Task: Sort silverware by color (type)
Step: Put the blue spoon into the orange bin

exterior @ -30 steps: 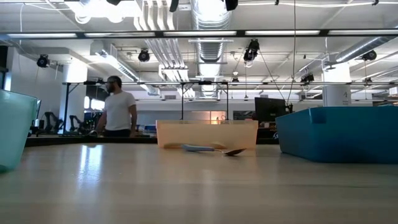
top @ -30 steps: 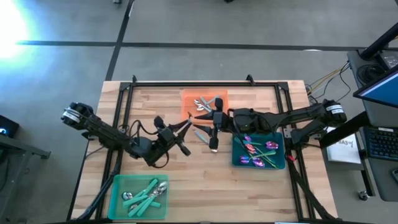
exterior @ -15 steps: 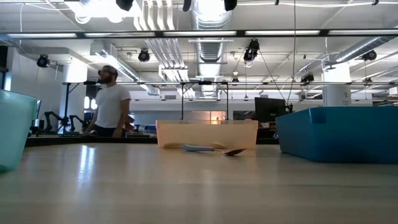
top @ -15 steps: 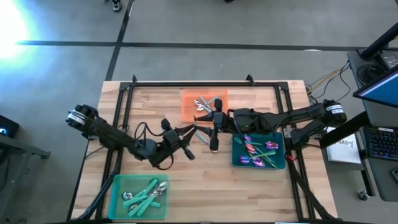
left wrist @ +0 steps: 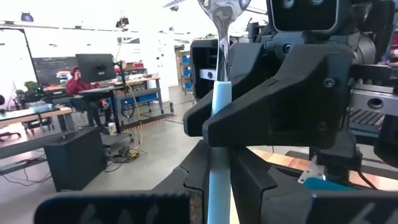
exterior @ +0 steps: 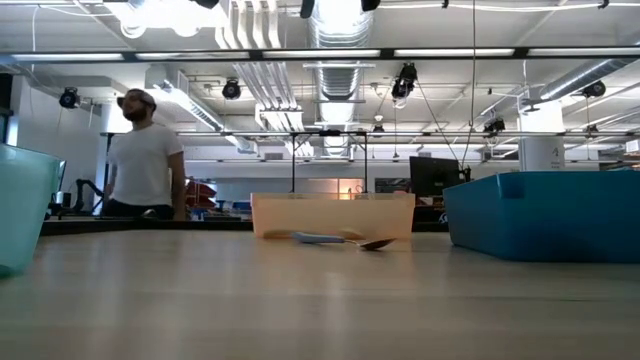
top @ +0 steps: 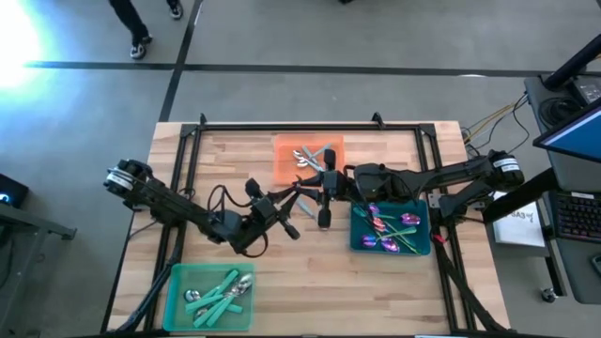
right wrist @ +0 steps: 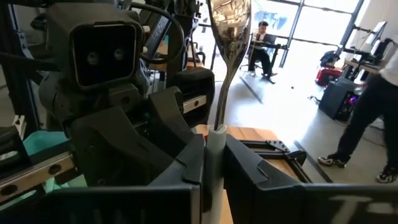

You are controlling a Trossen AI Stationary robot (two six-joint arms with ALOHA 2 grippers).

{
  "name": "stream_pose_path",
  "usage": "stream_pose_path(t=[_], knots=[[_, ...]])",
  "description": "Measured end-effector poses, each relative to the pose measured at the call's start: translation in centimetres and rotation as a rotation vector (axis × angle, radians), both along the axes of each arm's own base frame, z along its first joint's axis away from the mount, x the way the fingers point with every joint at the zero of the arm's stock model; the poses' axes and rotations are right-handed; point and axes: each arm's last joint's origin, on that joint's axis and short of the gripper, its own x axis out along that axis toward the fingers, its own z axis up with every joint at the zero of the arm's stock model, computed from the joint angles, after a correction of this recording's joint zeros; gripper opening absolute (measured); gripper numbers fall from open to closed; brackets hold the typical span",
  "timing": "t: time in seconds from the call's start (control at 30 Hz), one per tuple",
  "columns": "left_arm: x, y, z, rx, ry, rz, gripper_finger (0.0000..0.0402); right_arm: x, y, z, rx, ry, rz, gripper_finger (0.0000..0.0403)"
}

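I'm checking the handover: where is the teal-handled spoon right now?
High view: teal-handled spoon at table centre, between left claw and right claw, below orange tray; both grip its handle.

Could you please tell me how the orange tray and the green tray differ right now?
The orange tray lies in the upper middle of the high view, while the green tray lies at the lower left. The orange tray holds plain silver utensils; the green tray holds teal-handled spoons. Both are flat and rectangular.

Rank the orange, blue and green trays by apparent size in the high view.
1. Green tray and blue tray: look about alike, so no ranking between them.
2. Orange tray: smallest, though the arms cover part of it.
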Motion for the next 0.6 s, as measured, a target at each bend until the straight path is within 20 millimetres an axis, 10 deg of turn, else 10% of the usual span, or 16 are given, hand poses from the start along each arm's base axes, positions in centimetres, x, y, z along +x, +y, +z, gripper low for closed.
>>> stream_pose_path(t=[0.6], knots=[[-0.6,-0.6,0.3,-0.042,-0.021,0.031,0.0213,-1.9,-4.6,0.1,-0.209,0.192,-0.42,0.0019]])
